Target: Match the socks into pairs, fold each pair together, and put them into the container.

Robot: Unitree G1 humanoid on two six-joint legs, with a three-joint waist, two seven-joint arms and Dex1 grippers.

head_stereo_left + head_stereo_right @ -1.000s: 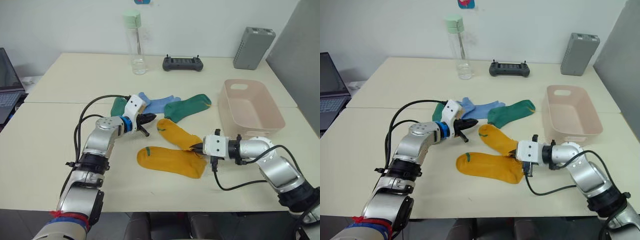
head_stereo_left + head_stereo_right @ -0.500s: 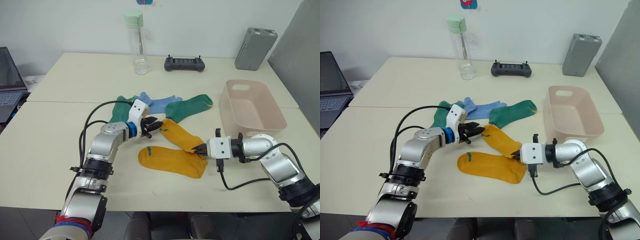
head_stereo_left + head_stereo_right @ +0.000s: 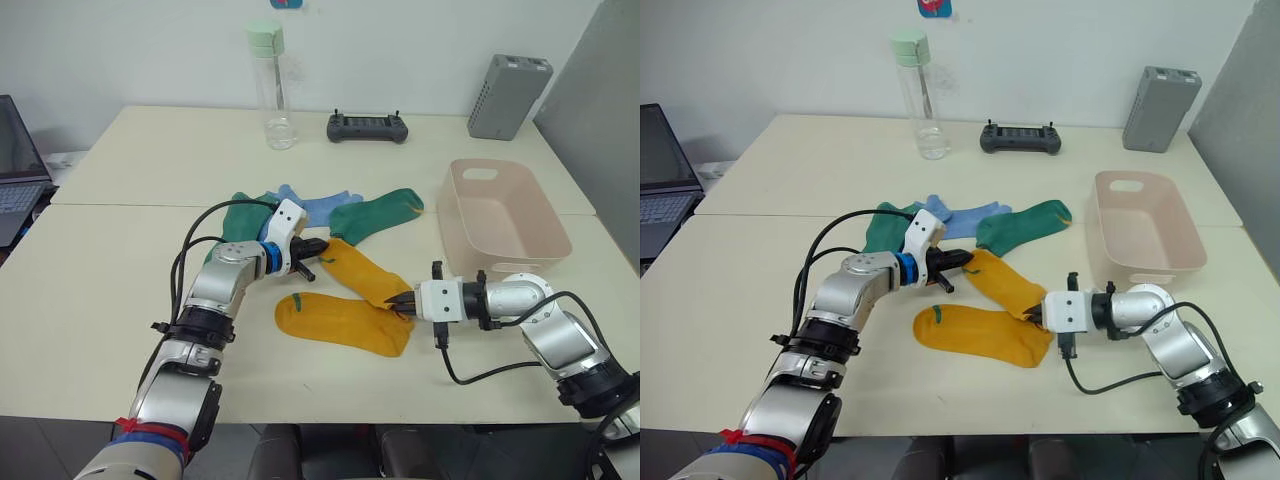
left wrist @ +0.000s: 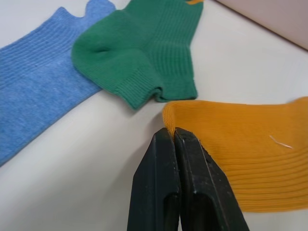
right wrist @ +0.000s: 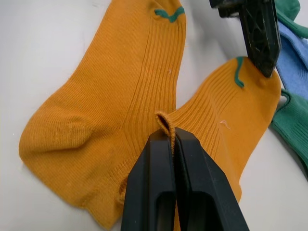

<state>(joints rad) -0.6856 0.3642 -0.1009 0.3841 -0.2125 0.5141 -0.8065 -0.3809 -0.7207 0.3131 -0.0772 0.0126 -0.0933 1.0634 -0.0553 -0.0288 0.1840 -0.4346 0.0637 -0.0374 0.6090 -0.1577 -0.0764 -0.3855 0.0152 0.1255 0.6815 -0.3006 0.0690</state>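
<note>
Two mustard-yellow socks lie mid-table: the upper one (image 3: 362,275) slants across the lower one (image 3: 335,322). My left gripper (image 3: 318,248) is shut on the upper sock's toe edge (image 4: 250,154). My right gripper (image 3: 405,300) is shut on a pinch of fabric at that sock's other end, where it overlaps the lower sock (image 5: 96,110). Behind them lie a dark green sock (image 3: 378,215), two light blue socks (image 3: 315,208) and a second green sock (image 3: 238,212), partly under my left arm. The pale pink container (image 3: 552,240) stands to the right and holds nothing.
A clear water bottle (image 3: 270,85), a black controller (image 3: 366,127) and a grey upright box (image 3: 507,95) stand along the far side of the table. A laptop (image 3: 15,165) sits off the left edge. A grey panel rises at the far right.
My left gripper has moved right from the blue socks to the upper mustard sock's toe, opened on the way and shut on it. The right gripper has stayed shut on that sock.
</note>
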